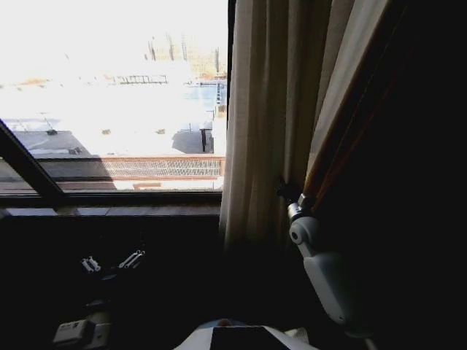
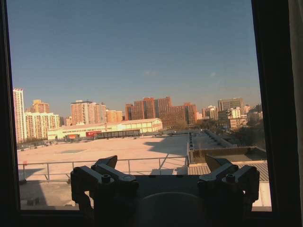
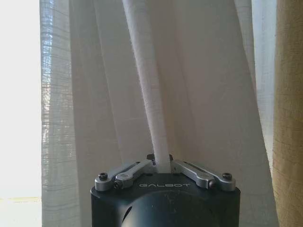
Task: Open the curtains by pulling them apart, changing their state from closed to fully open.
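One sheer cream curtain (image 1: 266, 124) hangs bunched in long pleats to the right of the bare window glass. My right gripper (image 1: 284, 189) is against its lower part. In the right wrist view the right gripper (image 3: 161, 163) is shut on a narrow rolled fold of the curtain (image 3: 147, 94), which rises straight up from between the fingers. My left gripper (image 1: 111, 261) sits low in the dark below the sill. It is open and holds nothing, and in its own view the left gripper (image 2: 163, 172) faces the glass, with a strip of curtain (image 2: 297, 94) at the frame's side.
A dark slanted window bar (image 1: 29, 171) crosses the left of the glass above the sill (image 1: 131, 210). A dark upright frame (image 1: 230, 73) borders the curtain. A tan heavier drape (image 1: 343, 87) hangs right of the sheer fabric. A pale box (image 1: 73, 332) lies low left.
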Controlling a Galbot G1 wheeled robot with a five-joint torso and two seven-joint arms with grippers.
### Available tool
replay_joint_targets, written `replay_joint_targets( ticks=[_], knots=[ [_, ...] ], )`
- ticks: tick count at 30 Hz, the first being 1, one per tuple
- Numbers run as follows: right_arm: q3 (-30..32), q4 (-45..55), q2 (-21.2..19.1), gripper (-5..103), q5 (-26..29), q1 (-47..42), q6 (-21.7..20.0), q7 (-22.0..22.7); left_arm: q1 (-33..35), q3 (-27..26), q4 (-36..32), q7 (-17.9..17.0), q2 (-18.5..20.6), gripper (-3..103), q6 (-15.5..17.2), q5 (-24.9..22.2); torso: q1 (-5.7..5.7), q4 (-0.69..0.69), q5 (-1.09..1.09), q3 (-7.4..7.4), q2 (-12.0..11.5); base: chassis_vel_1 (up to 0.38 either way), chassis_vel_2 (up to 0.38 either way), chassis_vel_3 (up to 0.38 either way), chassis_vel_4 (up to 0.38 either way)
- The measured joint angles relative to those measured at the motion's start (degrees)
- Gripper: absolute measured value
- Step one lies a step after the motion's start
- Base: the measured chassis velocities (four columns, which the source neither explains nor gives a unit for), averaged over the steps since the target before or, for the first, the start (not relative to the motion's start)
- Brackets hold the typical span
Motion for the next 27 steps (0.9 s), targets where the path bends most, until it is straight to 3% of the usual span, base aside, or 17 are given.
replay_joint_targets(
  ticks=[6,27],
  knots=[
    [0.1,-0.14,-0.03,0,0.07,-0.05,0.0,0.18,-0.05,0.2,0.0,-0.01,-0.03,100,0.05,0.0,-0.01,-0.02,0.09,0.0,0.0,0.009,0.002,-0.01,-0.006],
    [0.92,0.13,0.38,0,0.34,-1.16,0.11,0.09,0.07,0.37,0.0,0.0,-0.03,100,0.2,0.14,-0.01,-0.01,0.04,0.0,0.0,-0.036,-0.039,0.039,0.04]
  ],
)
